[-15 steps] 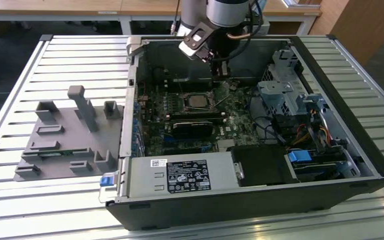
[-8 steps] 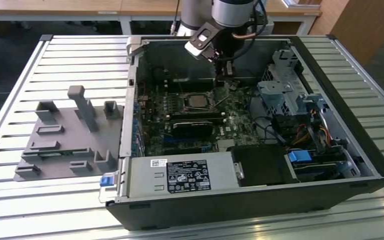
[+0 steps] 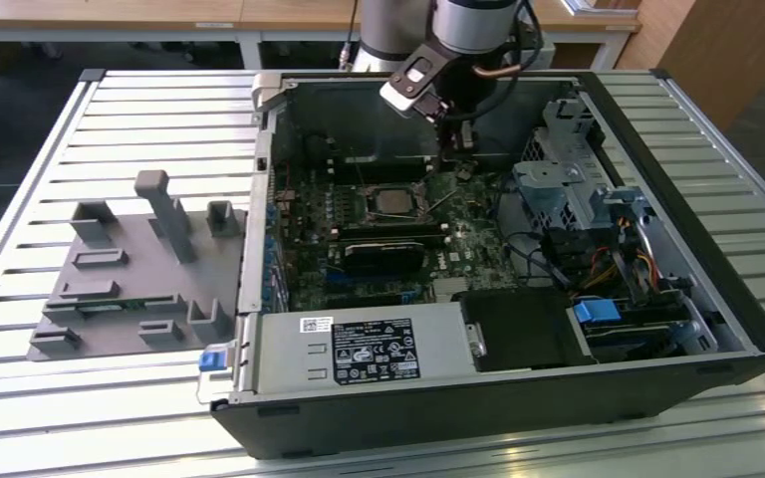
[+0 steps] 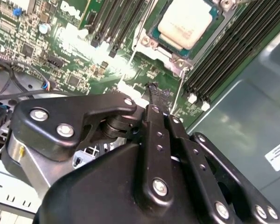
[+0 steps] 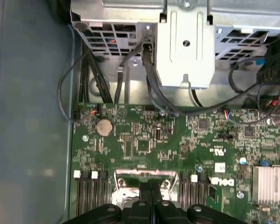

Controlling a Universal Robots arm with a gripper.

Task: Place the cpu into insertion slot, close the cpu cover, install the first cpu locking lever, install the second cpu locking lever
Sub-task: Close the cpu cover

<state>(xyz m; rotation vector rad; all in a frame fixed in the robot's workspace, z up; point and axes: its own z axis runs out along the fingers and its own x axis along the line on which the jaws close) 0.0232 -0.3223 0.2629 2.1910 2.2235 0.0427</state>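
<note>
cpu (image 3: 393,202) lies flat mid-motherboard (image 3: 356,249) in the exterior view. The case (image 3: 701,299) is on its side with the panel off, so the board faces up and I can reach straight down. My gripper (image 3: 461,159) is inside the case, low over the board, just to the exterior view's right of the chip rather than above it. My read: the chip is placed and I'm working the hardware at the socket edge.

Second wrist view: cpu (image 4: 186,21) is seated square in the insertion slot (image 4: 170,47), pale top up. The cpu cover (image 4: 143,41) still looks open, with the chip lying uncovered. A thin metal rod (image 4: 178,91), probably a locking lever, runs along the socket's side. My fingers (image 4: 155,140) are pinched together into one narrow tip near that rod. I can't tell whether the tip touches it, but nothing is caught between the pads. A narrow tip suits pushing a thin lever; that's my guess at why.

First wrist view: the pinched tip sits right at the silvery cover's edge. The coin cell (image 5: 103,126), cables (image 5: 151,88) and drive cage (image 5: 184,46) are well apart from it, so snag risk looks low.
</note>
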